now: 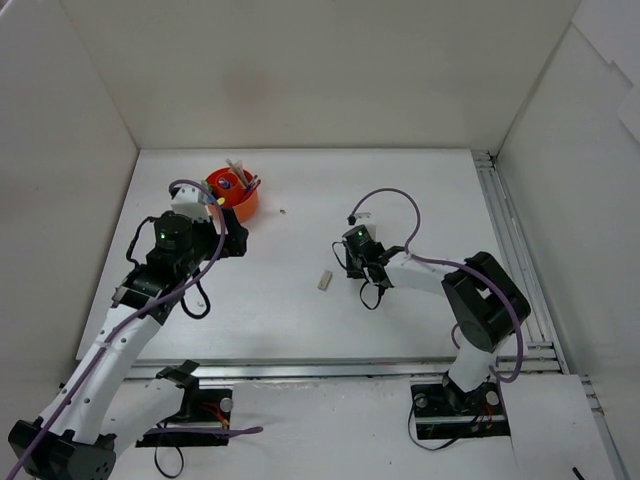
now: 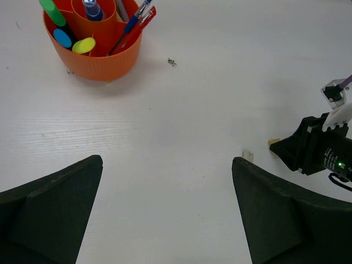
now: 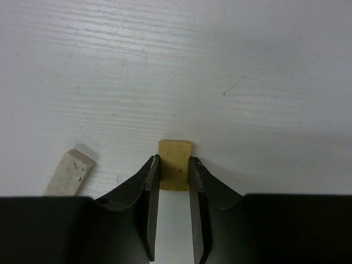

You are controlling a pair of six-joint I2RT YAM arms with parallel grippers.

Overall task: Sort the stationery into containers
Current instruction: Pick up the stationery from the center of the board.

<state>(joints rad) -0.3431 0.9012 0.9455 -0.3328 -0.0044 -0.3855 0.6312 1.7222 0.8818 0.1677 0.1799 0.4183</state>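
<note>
Right gripper [image 3: 174,163] closed across the flat sides of a beige eraser [image 3: 175,151] on the counter [image 3: 231,66], a paler eraser [image 3: 69,172] near; it is probably light and slightly soft. This wrist view shows the pinch most clearly. Farther off, the left gripper [image 2: 167,160] gapes empty before the orange organizer [image 2: 96,63].

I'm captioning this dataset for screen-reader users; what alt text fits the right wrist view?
The right end effector grips a small beige eraser between its dark fingers on a white table. A second, paler eraser lies apart at lower left of the picture.
</note>
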